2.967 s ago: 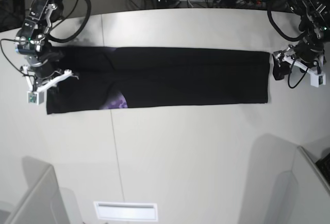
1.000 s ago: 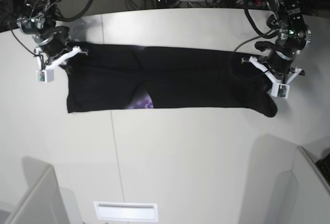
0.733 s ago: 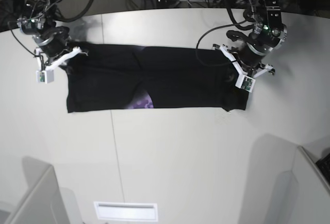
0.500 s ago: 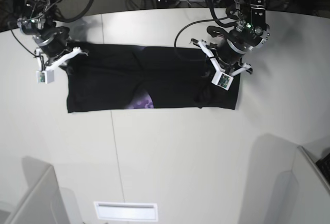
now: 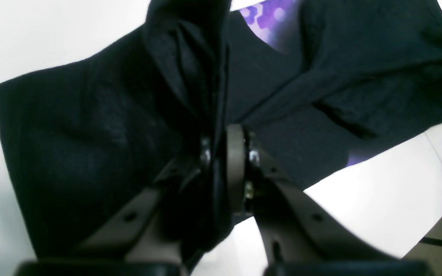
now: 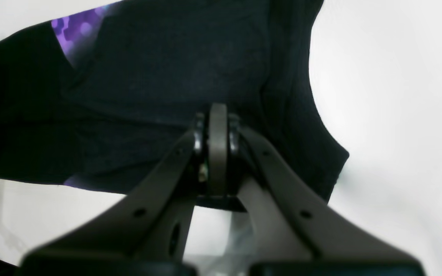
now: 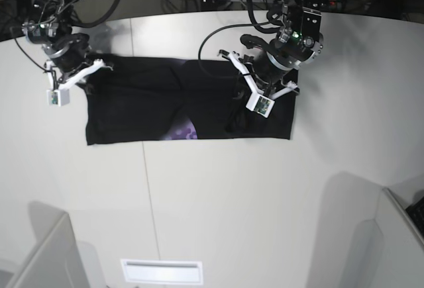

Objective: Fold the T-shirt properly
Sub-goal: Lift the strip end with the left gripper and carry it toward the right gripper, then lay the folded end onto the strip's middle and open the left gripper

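Left wrist view
Left gripper (image 5: 221,153): jaws pressed together on a bunched fold of the black T-shirt (image 5: 90,126), which hangs from them and spreads over the white table (image 5: 378,199).
Print: a purple patch (image 5: 267,19) shows at the top edge.

Right wrist view
Right gripper (image 6: 215,142): jaws fully closed, pinching the T-shirt's (image 6: 167,84) edge; cloth lies flat beyond.
Print: purple patch (image 6: 71,32), upper left.

Base view
T-shirt (image 7: 139,109): long band across the table (image 7: 232,202), one end doubled over under the left gripper (image 7: 246,99); the right gripper (image 7: 83,79) holds the other end.
Writing: none readable.
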